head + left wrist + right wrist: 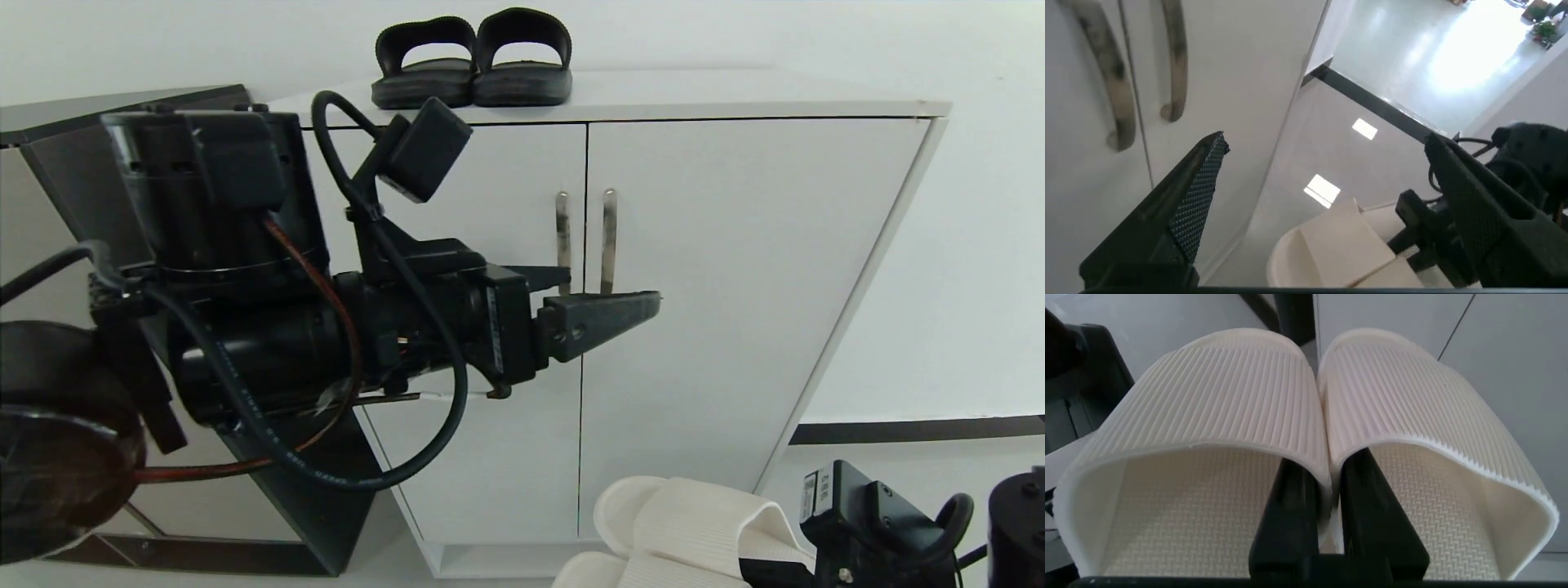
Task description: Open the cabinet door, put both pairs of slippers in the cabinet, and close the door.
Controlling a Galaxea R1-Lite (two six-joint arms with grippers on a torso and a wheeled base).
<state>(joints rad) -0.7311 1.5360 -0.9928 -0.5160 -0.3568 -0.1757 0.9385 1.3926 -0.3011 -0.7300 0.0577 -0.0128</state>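
The white cabinet (718, 269) stands with both doors shut, its two metal handles (608, 237) side by side at the middle seam. A pair of black slippers (473, 61) rests on top of it. My left gripper (612, 291) is open at handle height, just in front of the handles' lower ends. In the left wrist view one of its fingers (1184, 212) is close below the handles (1172, 65). Low at the right, my right gripper (1327, 531) is shut on the inner straps of the pair of white slippers (1249, 400), holding them side by side near the cabinet's foot (678, 523).
A dark grey unit (57, 139) stands against the cabinet's left side. A black skirting strip (914, 430) runs along the white wall at the right. Shiny pale floor (1388, 98) lies beyond the cabinet's right edge.
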